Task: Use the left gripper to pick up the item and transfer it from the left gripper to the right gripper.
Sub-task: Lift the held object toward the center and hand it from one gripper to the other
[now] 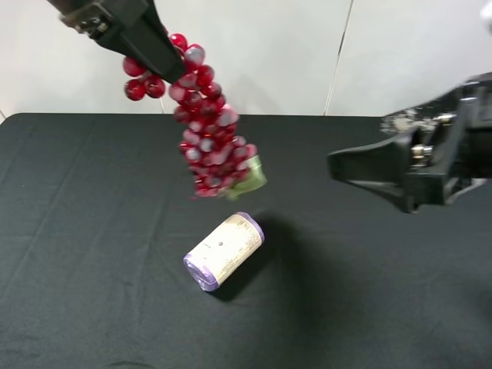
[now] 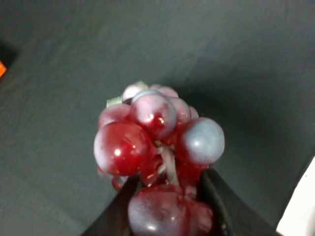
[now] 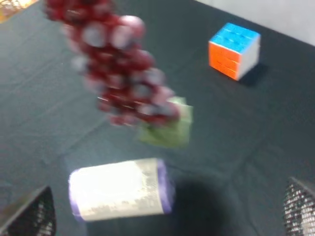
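Note:
The item, a long bunch of dark-red grapes point(image 1: 206, 127), hangs in the air above the black table point(image 1: 92, 231), its green leaf point(image 1: 250, 178) at the lower end. My left gripper point(image 1: 163, 68) is shut on the bunch's upper end, and its wrist view shows the two fingers pinching the grapes point(image 2: 147, 142). My right gripper point(image 1: 342, 165) is open and empty, held to the right of the bunch and apart from it. Its wrist view shows the grapes point(image 3: 118, 73) ahead, with its fingers point(image 3: 29, 214) spread wide at the frame's lower corners.
A white roll with purple ends point(image 1: 224, 251) lies on the table just below the grapes and also shows in the right wrist view point(image 3: 118, 191). A colourful puzzle cube point(image 3: 234, 49) stands on the table beyond the bunch.

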You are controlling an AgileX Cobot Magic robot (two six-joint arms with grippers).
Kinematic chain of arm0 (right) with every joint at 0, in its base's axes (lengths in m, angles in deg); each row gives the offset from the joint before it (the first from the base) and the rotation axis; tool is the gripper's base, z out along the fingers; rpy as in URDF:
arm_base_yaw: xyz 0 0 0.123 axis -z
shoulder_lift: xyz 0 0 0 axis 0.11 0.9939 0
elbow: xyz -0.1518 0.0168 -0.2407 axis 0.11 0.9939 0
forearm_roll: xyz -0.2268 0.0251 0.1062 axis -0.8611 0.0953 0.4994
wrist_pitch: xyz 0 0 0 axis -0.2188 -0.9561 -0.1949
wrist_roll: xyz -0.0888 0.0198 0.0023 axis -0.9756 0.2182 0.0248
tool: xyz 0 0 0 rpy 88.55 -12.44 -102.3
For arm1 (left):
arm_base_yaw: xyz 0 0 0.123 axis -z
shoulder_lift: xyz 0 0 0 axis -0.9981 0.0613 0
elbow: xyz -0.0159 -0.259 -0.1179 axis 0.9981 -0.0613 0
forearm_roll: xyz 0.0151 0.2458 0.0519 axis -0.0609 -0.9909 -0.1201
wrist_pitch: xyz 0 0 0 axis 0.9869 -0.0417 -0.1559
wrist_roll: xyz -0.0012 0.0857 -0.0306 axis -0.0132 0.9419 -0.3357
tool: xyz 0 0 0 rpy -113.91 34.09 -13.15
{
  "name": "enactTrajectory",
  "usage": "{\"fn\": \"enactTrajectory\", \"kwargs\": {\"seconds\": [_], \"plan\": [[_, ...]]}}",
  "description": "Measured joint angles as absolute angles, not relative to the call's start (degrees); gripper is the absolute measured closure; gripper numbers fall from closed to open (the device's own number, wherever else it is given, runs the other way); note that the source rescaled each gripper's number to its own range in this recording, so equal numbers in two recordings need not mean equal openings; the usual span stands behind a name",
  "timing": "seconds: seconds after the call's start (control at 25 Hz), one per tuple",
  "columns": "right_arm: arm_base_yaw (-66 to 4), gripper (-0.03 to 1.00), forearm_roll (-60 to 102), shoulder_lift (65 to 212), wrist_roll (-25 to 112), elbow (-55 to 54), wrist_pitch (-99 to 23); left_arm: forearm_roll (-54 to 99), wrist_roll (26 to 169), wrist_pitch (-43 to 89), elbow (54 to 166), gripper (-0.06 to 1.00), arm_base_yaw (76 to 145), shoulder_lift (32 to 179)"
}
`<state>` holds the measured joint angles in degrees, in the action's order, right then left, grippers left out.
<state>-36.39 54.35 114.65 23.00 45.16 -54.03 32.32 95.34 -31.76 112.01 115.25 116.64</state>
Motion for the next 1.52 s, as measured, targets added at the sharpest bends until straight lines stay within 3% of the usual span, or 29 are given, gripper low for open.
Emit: {"fn": "enactTrajectory", "kwargs": {"seconds": [0.52,1.0,1.52], "plan": [[-47.0,-0.03,56.7,125.9,19.6,44.5,-40.8,36.5,96.3,-24.3,112.5,0.94,120.0,119.8],[-47.4,-0.03,56.7,136.6,19.3,35.5,-36.9,40.1,96.7,-22.4,112.6,0.94,120.0,119.8],[-47.4,-0.03,56.8,141.2,19.2,34.8,-32.3,40.4,96.7,-22.3,112.6,0.94,120.0,119.8]]}}
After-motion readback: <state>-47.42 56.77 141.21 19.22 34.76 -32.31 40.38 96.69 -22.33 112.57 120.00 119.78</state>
